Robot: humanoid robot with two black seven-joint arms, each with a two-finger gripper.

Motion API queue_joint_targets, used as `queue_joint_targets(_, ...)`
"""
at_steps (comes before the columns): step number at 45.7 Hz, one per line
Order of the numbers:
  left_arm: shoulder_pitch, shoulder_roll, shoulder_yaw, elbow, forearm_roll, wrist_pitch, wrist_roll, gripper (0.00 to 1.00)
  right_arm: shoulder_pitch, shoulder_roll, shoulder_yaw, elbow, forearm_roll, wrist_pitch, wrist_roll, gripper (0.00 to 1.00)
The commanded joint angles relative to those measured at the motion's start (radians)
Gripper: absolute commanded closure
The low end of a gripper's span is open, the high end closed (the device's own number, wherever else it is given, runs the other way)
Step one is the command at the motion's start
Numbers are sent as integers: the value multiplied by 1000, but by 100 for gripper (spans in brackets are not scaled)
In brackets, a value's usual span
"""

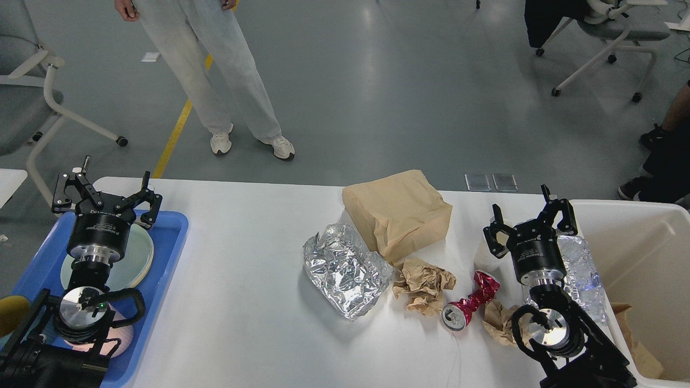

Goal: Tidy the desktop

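Observation:
The white desktop [242, 258] carries litter in its middle and right: crumpled silver foil [345, 269], a tan paper bag [399, 213], a crumpled brown paper wad [423, 285], a crushed red can [469, 307], a second brown paper scrap [498, 323] and a crushed clear plastic bottle [579, 275]. My right gripper [531, 218] is open and empty, held above the table just left of the bottle. My left gripper [107, 194] is open and empty above the blue tray [172, 237].
The blue tray at the left holds a pale green plate [137, 258] and a pink dish [121, 339]. An off-white bin [647, 237] with brown paper inside stands at the right. A person [215, 81] stands beyond the far edge. Office chairs stand at the back.

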Motion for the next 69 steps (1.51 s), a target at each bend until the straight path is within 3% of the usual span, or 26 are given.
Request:
queue_joint_targets(1, 1, 13, 17, 8, -7, -3, 5, 4, 0, 0, 0, 0, 0, 0, 0, 0)
queue_joint_targets(11, 9, 4, 20, 29, 3, 3, 10, 4, 0, 0, 0, 0, 0, 0, 0, 0)
queue_joint_targets(26, -33, 10, 175, 146, 17, -82, 9, 4, 0, 0, 0, 0, 0, 0, 0, 0)
queue_joint_targets(42, -53, -2, 212, 169, 16, -85, -56, 4, 0, 0, 0, 0, 0, 0, 0, 0)
queue_joint_targets(51, -51, -4, 212, 175, 14, -102, -62, 4, 0, 0, 0, 0, 0, 0, 0, 0)
queue_joint_targets(64, -51, -8, 212, 178, 2, -108, -134, 4, 0, 0, 0, 0, 0, 0, 0, 0)
queue_joint_targets(69, -45, -13, 213, 178, 3, -120, -137, 4, 0, 0, 0, 0, 0, 0, 0, 0)
